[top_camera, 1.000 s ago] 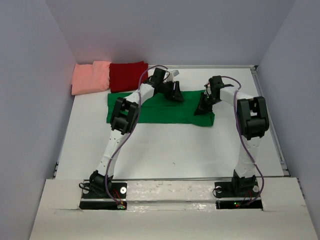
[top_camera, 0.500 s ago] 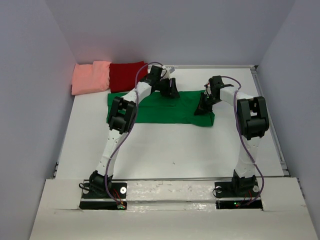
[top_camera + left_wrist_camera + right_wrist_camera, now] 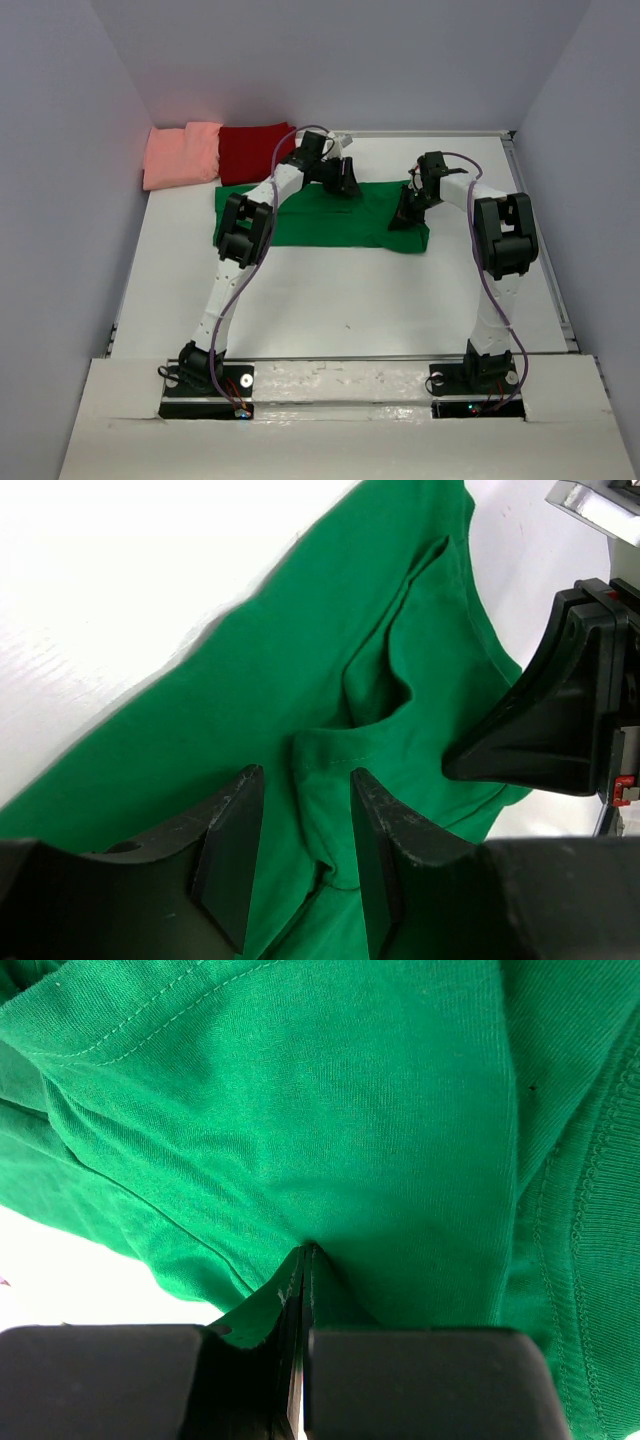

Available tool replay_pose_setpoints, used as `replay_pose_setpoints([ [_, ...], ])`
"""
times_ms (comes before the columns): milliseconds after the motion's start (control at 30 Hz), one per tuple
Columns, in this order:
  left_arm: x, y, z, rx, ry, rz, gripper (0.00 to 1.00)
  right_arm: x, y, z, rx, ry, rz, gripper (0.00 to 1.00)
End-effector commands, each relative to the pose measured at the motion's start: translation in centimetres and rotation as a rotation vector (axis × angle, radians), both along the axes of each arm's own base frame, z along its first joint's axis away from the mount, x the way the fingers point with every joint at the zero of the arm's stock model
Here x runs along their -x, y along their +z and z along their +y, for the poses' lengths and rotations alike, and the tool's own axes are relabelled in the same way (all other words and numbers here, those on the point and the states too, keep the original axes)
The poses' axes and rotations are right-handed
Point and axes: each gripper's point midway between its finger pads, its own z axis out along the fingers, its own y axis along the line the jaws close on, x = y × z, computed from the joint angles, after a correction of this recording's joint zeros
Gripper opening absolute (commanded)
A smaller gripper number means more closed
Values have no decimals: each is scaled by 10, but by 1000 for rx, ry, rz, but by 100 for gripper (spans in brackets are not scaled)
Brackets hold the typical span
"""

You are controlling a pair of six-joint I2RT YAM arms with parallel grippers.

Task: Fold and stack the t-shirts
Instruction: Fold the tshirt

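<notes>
Floppy bright green fabric t-shirt (image 3: 330,230): right claw (image 3: 303,1252) pinches an edge, left claw (image 3: 303,776) spread, should grab that hem fold.

Seen from above, the left arm (image 3: 250,225) crosses the green shirt (image 3: 330,225) and covers part of its far edge. The left jaws hide the cloth beneath them, so whether they touch it cannot be told. The right jaws mask the shirt's right edge. In the right wrist view the pinched fold vanishes between the closed jaws, and the shirt runs off three sides. The dark red shirt (image 3: 250,152) has its right end partly behind the left arm. Its layers, and those of the salmon-pink shirt (image 3: 182,154), are too small to count.
</notes>
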Motion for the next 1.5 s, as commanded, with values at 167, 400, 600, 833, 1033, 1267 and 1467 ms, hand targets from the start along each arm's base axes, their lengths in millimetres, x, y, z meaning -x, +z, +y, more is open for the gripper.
replay_pose_setpoints([
  [167,12,24,-13,45,-59,-2,50,7,2,-5,38,12,4,0],
  [400,13,13,-13,32,-58,21,51,8,3,-5,38,12,4,0],
  [600,18,7,-17,38,-79,45,47,9,2,-6,42,11,6,0],
  [833,26,-1,-23,44,-102,81,45,8,3,-6,41,11,3,0],
  [1033,25,0,-23,36,-97,73,35,9,2,-6,42,12,6,0],
  [1267,10,7,-17,2,-36,24,23,10,3,-6,43,14,5,0],
  [1467,-5,23,-9,-6,18,-28,23,10,3,-6,42,14,4,0],
])
